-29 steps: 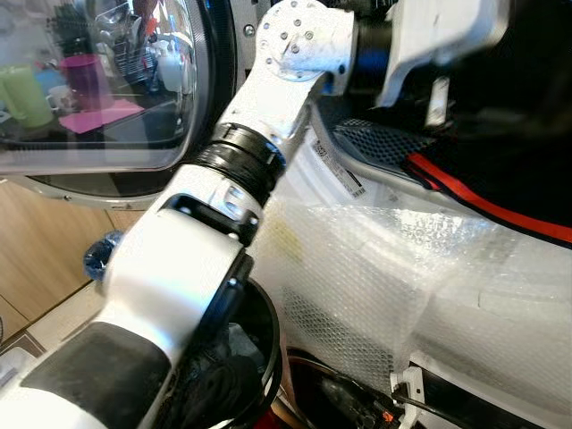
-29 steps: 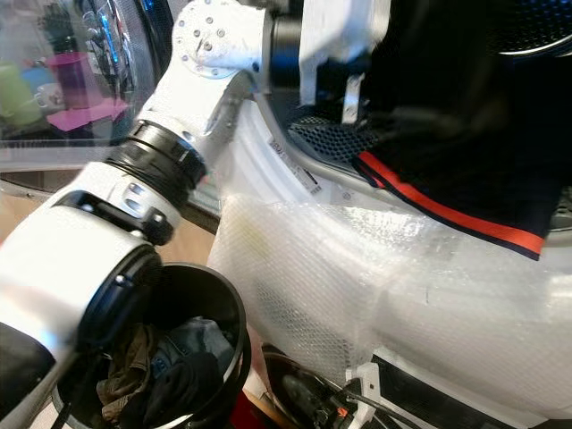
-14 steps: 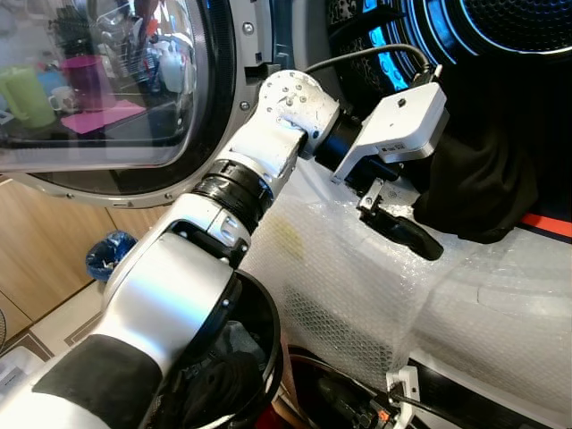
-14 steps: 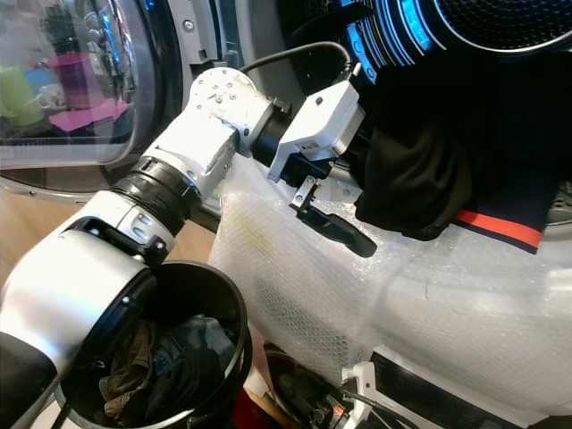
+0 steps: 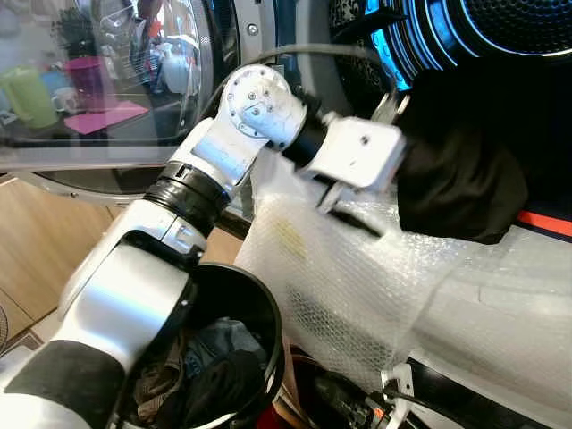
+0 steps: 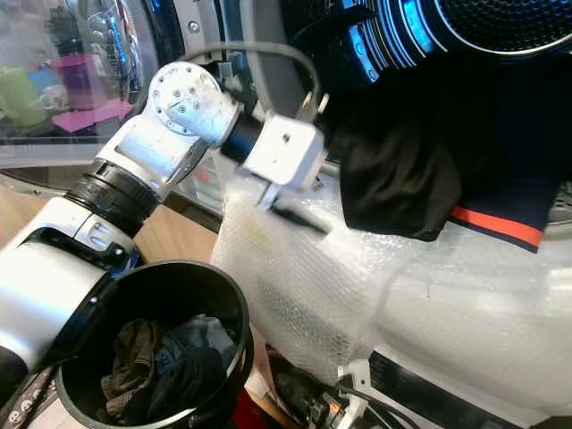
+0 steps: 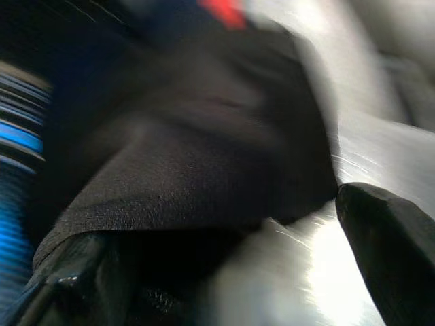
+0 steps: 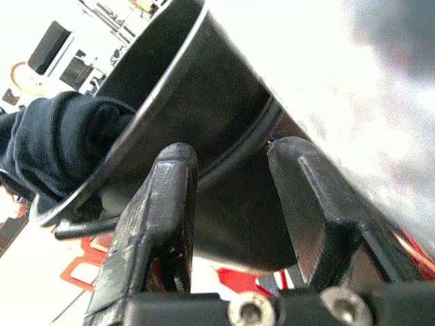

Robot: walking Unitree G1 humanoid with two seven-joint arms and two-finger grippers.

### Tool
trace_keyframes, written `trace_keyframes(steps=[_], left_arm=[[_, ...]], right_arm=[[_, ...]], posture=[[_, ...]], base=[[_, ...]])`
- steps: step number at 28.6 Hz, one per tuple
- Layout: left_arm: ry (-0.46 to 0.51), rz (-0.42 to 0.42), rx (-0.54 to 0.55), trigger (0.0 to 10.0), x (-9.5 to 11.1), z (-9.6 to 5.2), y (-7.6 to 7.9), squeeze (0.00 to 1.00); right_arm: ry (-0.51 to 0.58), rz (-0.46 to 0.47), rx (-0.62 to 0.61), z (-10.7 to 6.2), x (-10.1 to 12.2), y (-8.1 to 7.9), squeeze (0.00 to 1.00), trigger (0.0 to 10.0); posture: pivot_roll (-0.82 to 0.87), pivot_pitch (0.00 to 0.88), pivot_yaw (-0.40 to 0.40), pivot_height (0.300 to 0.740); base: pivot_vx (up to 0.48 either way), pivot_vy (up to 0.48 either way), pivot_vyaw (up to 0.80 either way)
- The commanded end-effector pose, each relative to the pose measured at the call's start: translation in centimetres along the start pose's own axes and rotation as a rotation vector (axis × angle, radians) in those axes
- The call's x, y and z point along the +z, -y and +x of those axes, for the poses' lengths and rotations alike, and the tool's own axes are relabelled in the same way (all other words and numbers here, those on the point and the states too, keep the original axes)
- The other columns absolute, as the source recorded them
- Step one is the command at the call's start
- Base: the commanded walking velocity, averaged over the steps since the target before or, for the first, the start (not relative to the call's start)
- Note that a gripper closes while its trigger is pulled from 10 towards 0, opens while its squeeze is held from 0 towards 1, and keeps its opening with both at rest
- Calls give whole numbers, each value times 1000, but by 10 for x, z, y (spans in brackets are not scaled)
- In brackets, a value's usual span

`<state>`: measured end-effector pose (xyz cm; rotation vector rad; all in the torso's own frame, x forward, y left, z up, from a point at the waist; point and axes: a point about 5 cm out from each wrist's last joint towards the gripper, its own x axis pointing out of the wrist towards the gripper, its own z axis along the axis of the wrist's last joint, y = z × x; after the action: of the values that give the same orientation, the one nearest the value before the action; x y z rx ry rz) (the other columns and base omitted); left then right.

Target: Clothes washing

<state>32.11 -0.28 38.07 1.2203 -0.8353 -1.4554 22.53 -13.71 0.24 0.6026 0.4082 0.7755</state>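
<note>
Left arm extended across the front of the washer [image 5: 295, 27]. Left end effector [image 5: 350, 213] sits over the bubble wrap [image 5: 357, 277] covering the lower lip of the drum opening, just beside the hanging edge of the black garment [image 5: 460, 183]. Motion blur in the eye views; in the left wrist view its two fingers [image 7: 391, 244] stand well apart with the garment's edge reaching between them and covering the left finger's tip.

The garment hangs out of the drum [image 6: 500, 22] over the wrapped lip. A red stripe [image 6: 505, 228] shows along its lower edge to the robot's right. Blue-lit rim of the drum is visible above it.

Washer door [image 5: 98, 89] is swung open to the left; its glass reflects coloured items from the room.

Black bucket [image 6: 192, 295] stands on the floor below the opening, under the left arm. Inside: brownish and dark clothes [image 6: 156, 366].

Right end effector [image 8: 228, 197] hangs by the bucket's outer wall. Fingers spread, gripping nothing. A dark blue cloth [image 8: 61, 146] bulges over the bucket's rim in that view.
</note>
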Motion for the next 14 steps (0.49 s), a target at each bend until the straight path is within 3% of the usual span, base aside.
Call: trace_keyframes(steps=[1,2,3,4,5,6,7,8,11,14], left_arm=[[136,97,215,10000,23,1,-17,1000],[176,78,266,10000,25,2,-18,1000],[239,14,312,10000,27,3,-16,220],[275,-32,330,10000,28,4,-14,220],[334,-164,401,10000,26,5,-12,0],[334,-164,401,10000,26,5,-12,0],[404,-339,494,10000,22,5,-11,0],[457,-461,541,10000,19,5,-12,0],[604,-711,612,10000,16,3,-6,0],[620,-769,605,10000,16,2,1,0]], right_arm=[[-2,2,-5,1,-2,1,0,10000],[-2,2,-5,2,-1,1,0,10000],[-3,3,-4,3,-1,1,0,10000],[-5,3,-3,3,-1,2,0,10000],[-8,3,-1,4,-2,2,0,10000],[-8,3,-1,4,-2,2,0,10000],[-8,4,0,5,-2,3,0,10000],[-9,5,0,5,-3,3,0,10000],[-11,13,-1,5,-5,4,0,10000],[-13,13,1,5,-6,4,0,10000]], posture=[[83,0,33,740],[91,0,29,740],[92,0,28,740],[94,0,28,740],[100,0,26,740],[100,0,26,740],[100,0,26,740],[99,0,30,740],[96,0,27,740],[96,0,26,740]], base=[[0,0,0],[0,0,0],[0,0,0],[0,0,0],[0,0,0],[0,0,0],[0,0,0],[0,0,0],[0,0,0],[0,0,0]])
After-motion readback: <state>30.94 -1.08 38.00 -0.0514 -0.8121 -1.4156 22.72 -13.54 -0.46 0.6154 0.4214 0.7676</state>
